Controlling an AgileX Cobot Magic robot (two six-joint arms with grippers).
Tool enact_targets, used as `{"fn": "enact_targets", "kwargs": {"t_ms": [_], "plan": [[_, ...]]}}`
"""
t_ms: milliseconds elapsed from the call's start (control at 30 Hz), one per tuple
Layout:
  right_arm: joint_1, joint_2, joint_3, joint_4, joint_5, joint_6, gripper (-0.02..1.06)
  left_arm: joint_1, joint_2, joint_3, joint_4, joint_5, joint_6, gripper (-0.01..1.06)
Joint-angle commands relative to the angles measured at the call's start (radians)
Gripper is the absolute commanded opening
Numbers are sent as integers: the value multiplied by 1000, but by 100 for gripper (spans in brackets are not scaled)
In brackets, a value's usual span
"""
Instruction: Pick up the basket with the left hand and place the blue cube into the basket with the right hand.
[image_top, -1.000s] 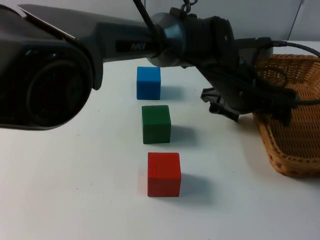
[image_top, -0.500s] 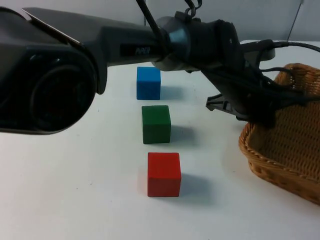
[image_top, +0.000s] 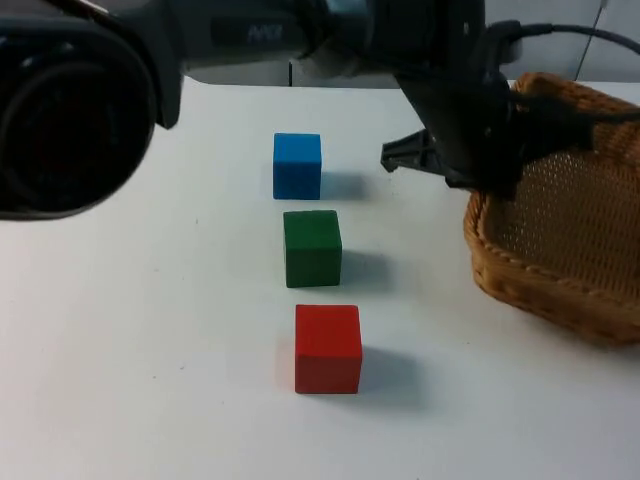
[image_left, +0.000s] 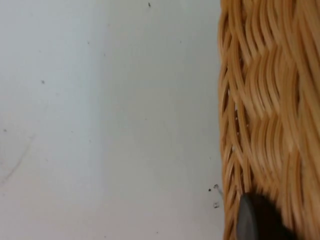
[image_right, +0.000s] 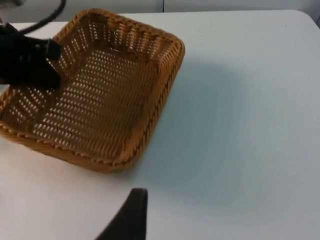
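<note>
Left gripper (image_top: 500, 140) clamped on basket (image_top: 560, 230) rim, basket tilted, raised off table (image_top: 150, 350) on gripped side. Left wrist view: fingertip (image_left: 255, 220) against woven wall. Right wrist view: whole basket with left gripper (image_right: 30, 65) at its rim; right gripper's opening cannot be judged. Blue cube (image_top: 297, 165) on table, well left of basket, beyond green cube (image_top: 312, 248) and red cube (image_top: 328, 348).

The tan wicker basket (image_top: 560, 250) hangs tilted off the table; the blue cube (image_top: 297, 165) sits flat, well apart.
</note>
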Motion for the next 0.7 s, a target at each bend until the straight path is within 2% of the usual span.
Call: {"fn": "enact_targets", "kwargs": {"t_ms": [0, 200, 667], "plan": [[4, -2, 6, -1, -9, 1, 104, 10, -43, 0, -5, -6, -31, 0], [4, -2, 6, -1, -9, 1, 104, 42, -111, 0, -41, 66, -22, 0], [4, -2, 6, -1, -9, 1, 104, 42, -235, 2, -27, 66, -15, 0]]}}
